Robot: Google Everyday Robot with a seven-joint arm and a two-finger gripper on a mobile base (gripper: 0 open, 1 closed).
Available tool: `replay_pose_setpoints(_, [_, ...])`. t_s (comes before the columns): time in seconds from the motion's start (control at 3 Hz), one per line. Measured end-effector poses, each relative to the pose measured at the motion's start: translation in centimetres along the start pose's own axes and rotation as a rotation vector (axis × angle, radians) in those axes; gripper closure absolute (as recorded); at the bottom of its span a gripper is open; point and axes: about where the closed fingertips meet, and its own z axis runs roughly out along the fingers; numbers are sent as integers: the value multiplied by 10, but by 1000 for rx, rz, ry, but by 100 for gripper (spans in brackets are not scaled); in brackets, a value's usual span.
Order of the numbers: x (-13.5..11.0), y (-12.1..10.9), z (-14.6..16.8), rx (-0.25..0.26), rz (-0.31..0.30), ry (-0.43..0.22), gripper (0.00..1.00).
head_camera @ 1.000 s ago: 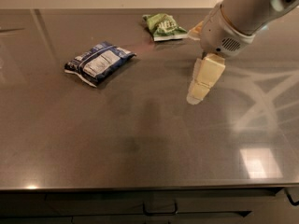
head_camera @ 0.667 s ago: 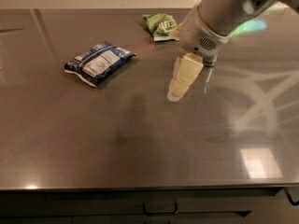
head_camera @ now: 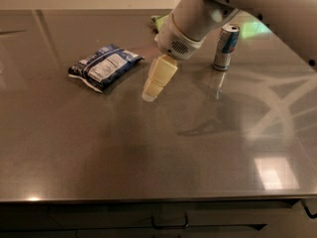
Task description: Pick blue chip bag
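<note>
2 bags (head_camera: 157,20), 1 can (head_camera: 226,46), 1 end effector (head_camera: 151,91) beside the blue bag (head_camera: 105,66).

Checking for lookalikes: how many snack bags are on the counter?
2. The blue chip bag lies just left of the hovering gripper; a green bag peeks out behind the arm, which may hide more.

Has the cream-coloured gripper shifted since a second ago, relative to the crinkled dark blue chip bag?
Yes. The cream-coloured gripper has moved left, toward the crinkled dark blue chip bag, which has stayed put.

Matt plastic claw (head_camera: 150,92) over glossy metal table (head_camera: 148,157), beside crinkly bag (head_camera: 104,66)
</note>
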Motion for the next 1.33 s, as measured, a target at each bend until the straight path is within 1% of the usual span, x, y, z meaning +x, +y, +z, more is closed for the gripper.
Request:
replay_pose_setpoints(0.33, [-12,-27,27,-11,69,-13,0])
replay_pose_setpoints(0.67, [-19,-62,57,-29,107,-32,0])
replay_pose_setpoints(1.0, [-24,-90,84,-59,112,-76,0])
replay_pose_setpoints(1.33, [-28,-106,115,-100,108,-117,0])
